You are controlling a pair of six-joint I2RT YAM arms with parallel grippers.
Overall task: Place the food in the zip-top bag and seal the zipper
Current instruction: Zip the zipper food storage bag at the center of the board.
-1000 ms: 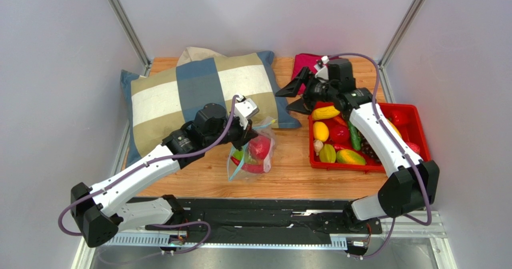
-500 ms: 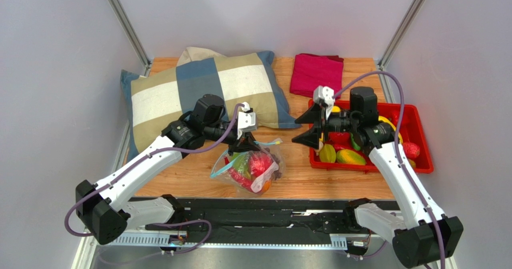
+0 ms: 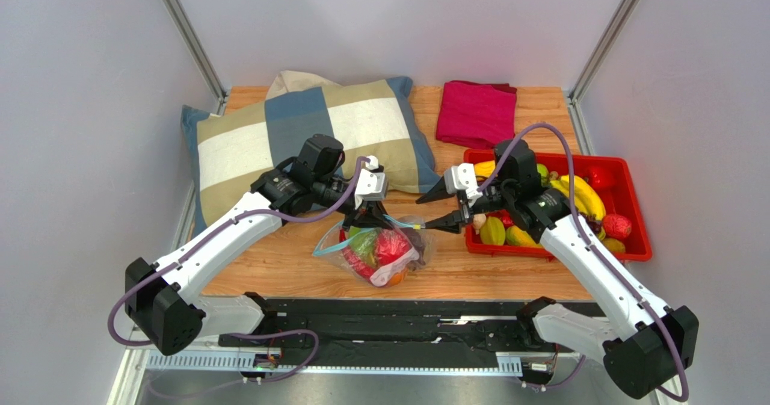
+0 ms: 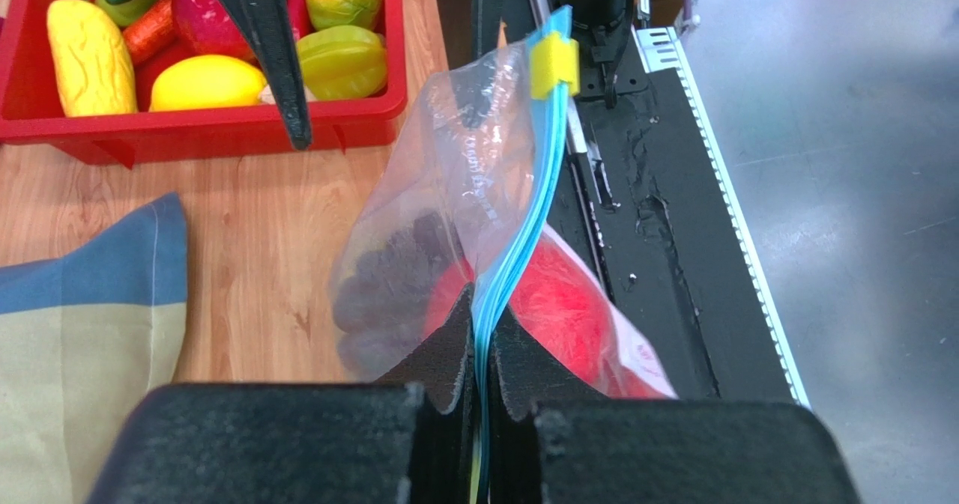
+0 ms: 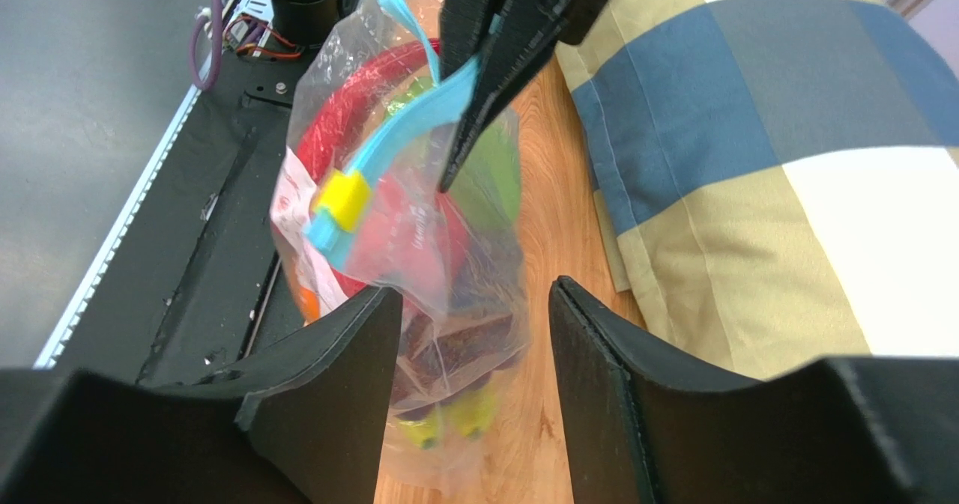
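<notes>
- Bag with food inside, near front of table, between both arms.
- Left gripper clamped tight on zipper.
- Right gripper half open, holding nothing, just beside yellow slider.
- More food in red tray, right.

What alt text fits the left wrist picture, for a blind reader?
The left gripper pinches the blue zipper of a clear bag holding a red apple and dark grapes, a yellow slider at its far end. Behind sits a red tray of toy fruit.
</notes>
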